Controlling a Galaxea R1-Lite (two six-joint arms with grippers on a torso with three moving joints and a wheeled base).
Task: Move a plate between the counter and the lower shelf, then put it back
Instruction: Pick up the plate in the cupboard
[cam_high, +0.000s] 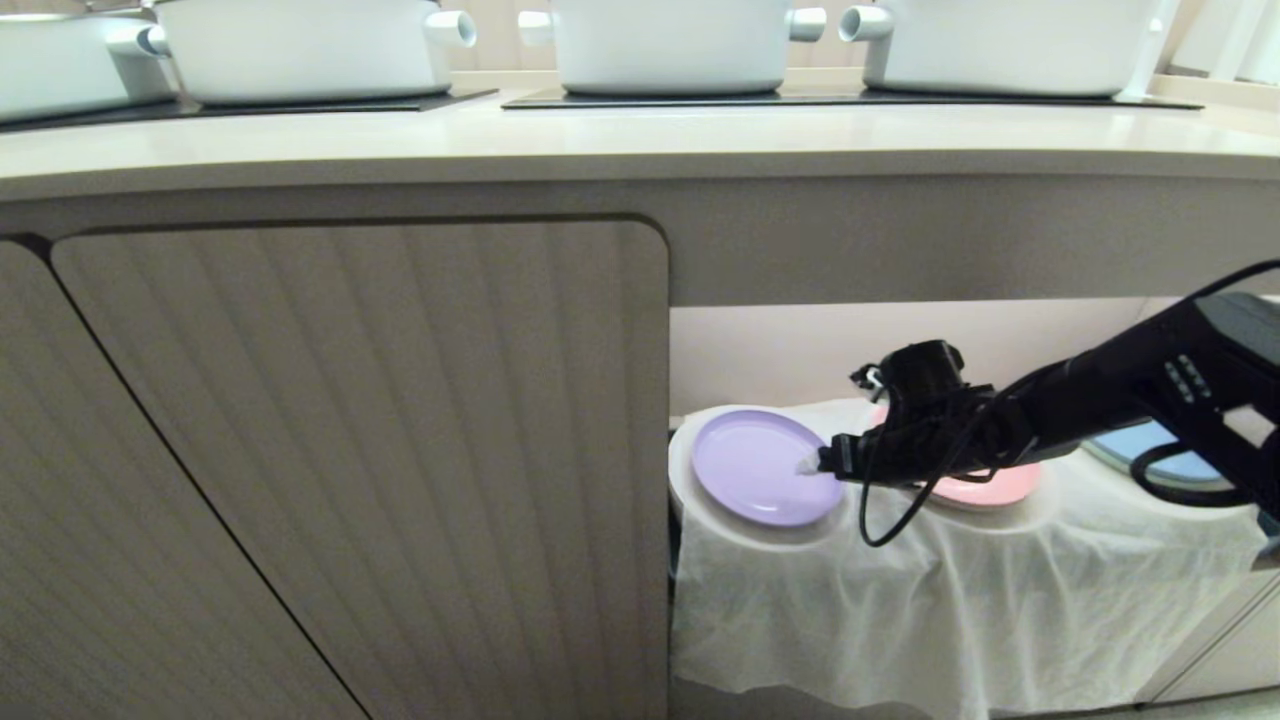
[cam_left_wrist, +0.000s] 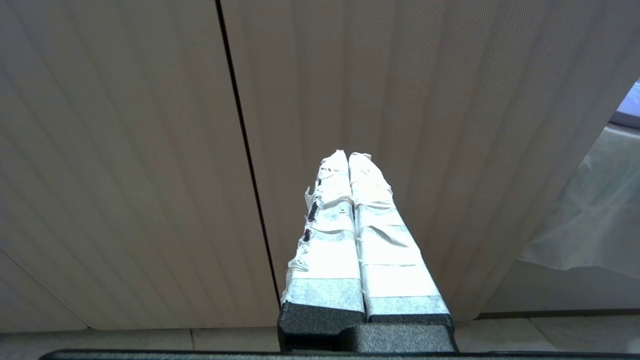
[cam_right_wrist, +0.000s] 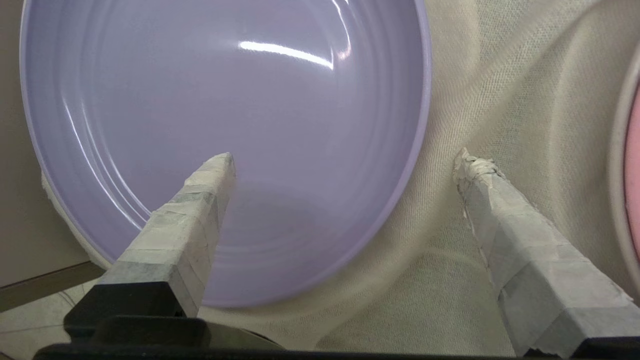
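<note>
Plate (cam_high: 765, 467) lies on a white cloth (cam_high: 900, 590) on the lower shelf, lower centre of the head view, beside a pink plate (cam_high: 985, 488). It looks like light, stiff, glossy plastic, so probably slippery; I think the low rim nearest the arm is the best hold. Right gripper (cam_right_wrist: 345, 160) is spread wide across that rim, holding nothing. Left gripper (cam_left_wrist: 348, 157) is pressed together, idle.

Lower right, a white cloth (cam_high: 900, 600) covers the shelf, bearing the lilac plate (cam_high: 750, 465), pink plate (cam_high: 990, 487) and blue plate (cam_high: 1150, 450); pots (cam_high: 670, 45) sit on the counter (cam_high: 600, 140) above.
</note>
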